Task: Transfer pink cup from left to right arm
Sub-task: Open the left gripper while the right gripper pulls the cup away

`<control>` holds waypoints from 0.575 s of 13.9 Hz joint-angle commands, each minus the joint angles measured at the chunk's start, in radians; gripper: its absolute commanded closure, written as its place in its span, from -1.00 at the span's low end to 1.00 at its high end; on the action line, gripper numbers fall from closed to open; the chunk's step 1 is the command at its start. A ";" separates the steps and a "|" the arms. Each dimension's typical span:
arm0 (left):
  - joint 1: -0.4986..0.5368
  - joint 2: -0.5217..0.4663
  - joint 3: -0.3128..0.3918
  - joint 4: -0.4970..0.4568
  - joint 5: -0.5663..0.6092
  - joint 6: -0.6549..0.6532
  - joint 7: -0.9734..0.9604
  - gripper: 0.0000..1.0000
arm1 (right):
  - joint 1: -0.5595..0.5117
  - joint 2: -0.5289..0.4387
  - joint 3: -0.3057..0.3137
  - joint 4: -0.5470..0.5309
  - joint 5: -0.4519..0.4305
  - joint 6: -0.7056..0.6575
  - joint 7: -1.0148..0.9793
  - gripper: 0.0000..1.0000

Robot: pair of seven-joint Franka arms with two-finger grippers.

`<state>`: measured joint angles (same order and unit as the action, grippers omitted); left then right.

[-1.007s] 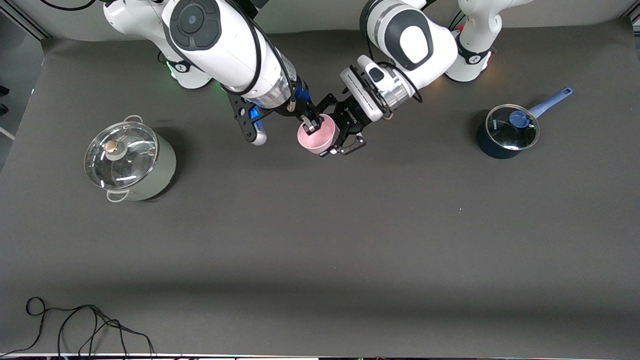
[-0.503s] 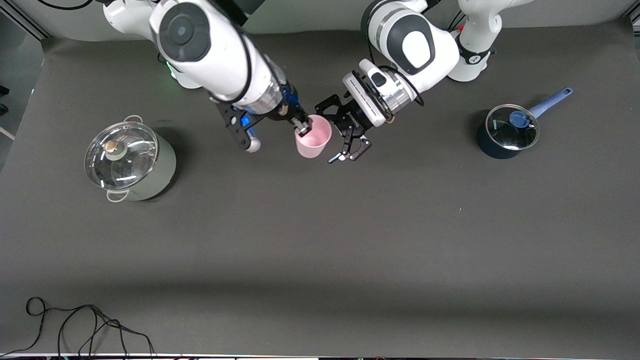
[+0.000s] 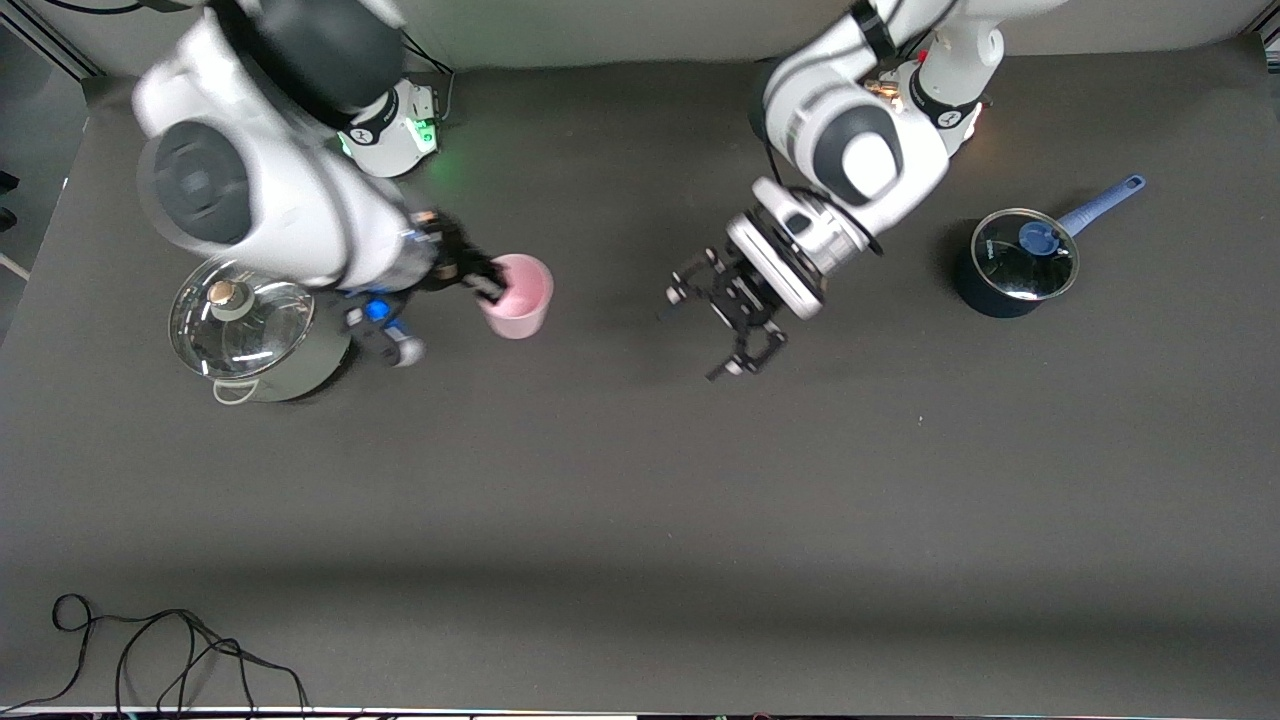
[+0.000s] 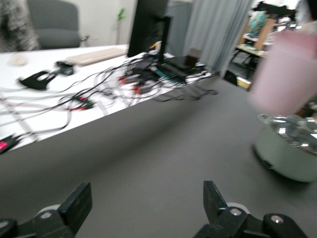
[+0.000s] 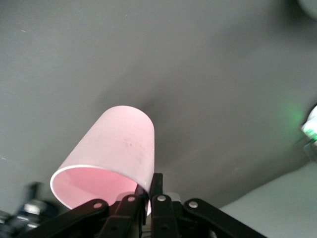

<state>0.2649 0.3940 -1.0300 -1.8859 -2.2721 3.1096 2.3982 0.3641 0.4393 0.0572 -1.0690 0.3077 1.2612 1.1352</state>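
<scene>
The pink cup (image 3: pixel 520 293) hangs in the air, mouth up and slightly tilted, over the table beside the steel pot. My right gripper (image 3: pixel 493 289) is shut on its rim, one finger inside and one outside; in the right wrist view the pink cup (image 5: pixel 116 148) sits right at the right gripper (image 5: pixel 150 187). My left gripper (image 3: pixel 718 335) hovers over the middle of the table, open and empty, well apart from the cup. In the left wrist view the left gripper (image 4: pixel 146 203) shows only table between its fingers, with the pink cup (image 4: pixel 290 74) blurred farther off.
A pale green steel pot (image 3: pixel 310 355) with a glass lid stands toward the right arm's end, partly under that arm. A dark blue saucepan (image 3: pixel 1000 290) with a lid and blue handle stands toward the left arm's end. A black cable (image 3: pixel 150 645) lies near the front edge.
The left gripper opened and let go of the cup, then drew away from it toward its own end. The right arm swung the cup toward the steel pot.
</scene>
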 commanded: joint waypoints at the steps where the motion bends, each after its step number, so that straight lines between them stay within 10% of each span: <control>1: 0.057 0.022 0.019 0.008 -0.001 0.006 0.007 -0.99 | -0.083 -0.030 -0.007 -0.005 -0.060 -0.095 -0.245 1.00; 8: 0.233 0.149 -0.071 -0.013 0.103 0.014 0.007 -1.00 | -0.162 -0.085 -0.135 -0.167 -0.242 -0.044 -0.812 1.00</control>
<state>0.4540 0.5215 -1.0355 -1.8934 -2.1846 3.1105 2.4003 0.1978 0.3934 -0.0234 -1.1531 0.0863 1.1654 0.4429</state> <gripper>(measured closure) 0.000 0.943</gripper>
